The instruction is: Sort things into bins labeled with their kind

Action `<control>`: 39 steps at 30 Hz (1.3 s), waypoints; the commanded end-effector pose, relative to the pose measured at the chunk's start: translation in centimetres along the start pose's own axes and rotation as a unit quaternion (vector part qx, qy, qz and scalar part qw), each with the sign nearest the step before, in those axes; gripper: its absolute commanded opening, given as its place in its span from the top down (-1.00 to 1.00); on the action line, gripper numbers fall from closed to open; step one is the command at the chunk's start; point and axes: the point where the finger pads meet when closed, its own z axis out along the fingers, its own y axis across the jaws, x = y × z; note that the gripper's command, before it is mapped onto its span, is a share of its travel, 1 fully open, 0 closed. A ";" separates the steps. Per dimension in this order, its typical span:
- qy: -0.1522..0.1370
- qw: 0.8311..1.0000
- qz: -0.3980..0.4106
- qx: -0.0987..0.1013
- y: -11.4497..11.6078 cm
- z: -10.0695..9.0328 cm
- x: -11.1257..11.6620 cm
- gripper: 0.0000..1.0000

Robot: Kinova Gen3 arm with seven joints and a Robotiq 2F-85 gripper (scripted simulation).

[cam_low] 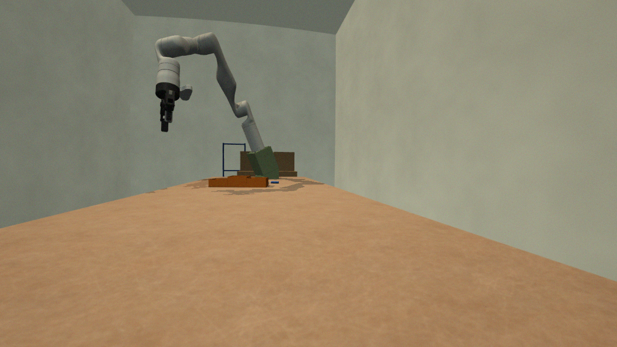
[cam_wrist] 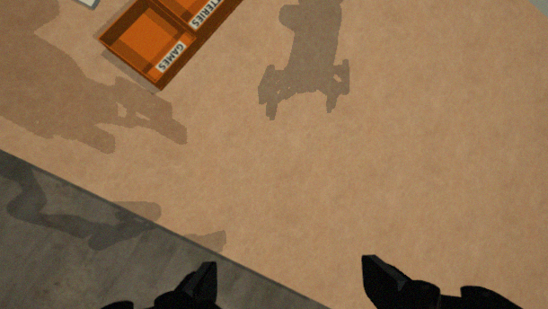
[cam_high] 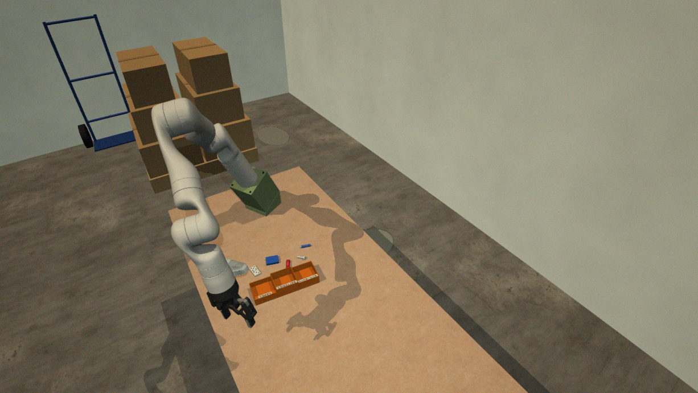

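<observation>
My gripper (cam_high: 238, 320) (cam_low: 166, 124) (cam_wrist: 289, 275) is open and empty, high above the table's left edge, on the near side of the bins. Three joined orange bins (cam_high: 288, 291) (cam_low: 239, 183) stand on the table. The end bin (cam_wrist: 181, 62) reads GAMES; the middle label shows "TTERIES" in the wrist view; the third is unreadable. The bins look empty. Behind them lie a white dotted tile (cam_high: 254, 270), a flat blue block (cam_high: 272, 260), a red cylinder (cam_high: 288, 263), a small silvery piece (cam_high: 302, 257) and a thin blue cylinder (cam_high: 306, 246) (cam_low: 274, 182). A pale object's corner (cam_wrist: 88, 3) shows in the wrist view.
The green arm base (cam_high: 263, 195) (cam_low: 264, 163) stands at the table's far end. Cardboard boxes (cam_high: 209, 73) and a blue hand truck (cam_high: 114, 141) stand on the floor behind it. A wall runs along the right. Arm shadows fall across the table.
</observation>
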 end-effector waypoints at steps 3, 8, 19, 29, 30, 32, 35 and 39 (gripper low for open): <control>-0.001 1.000 0.000 -0.001 0.1 -0.1 -0.1 -1.00; -0.001 1.000 0.000 -0.001 0.1 -0.1 -0.1 -1.00; -0.001 1.000 0.000 -0.001 -0.1 0.9 0.0 0.82; 0.013 0.997 -0.070 0.020 0.7 0.8 6.2 0.82; 0.013 0.997 -0.070 0.020 0.7 0.9 7.0 0.82; 0.013 0.997 -0.070 0.020 0.8 0.9 7.5 0.82; 0.018 0.995 -0.094 0.028 0.7 0.9 8.3 0.82; 0.020 0.994 -0.104 0.031 0.7 1.0 11.3 0.82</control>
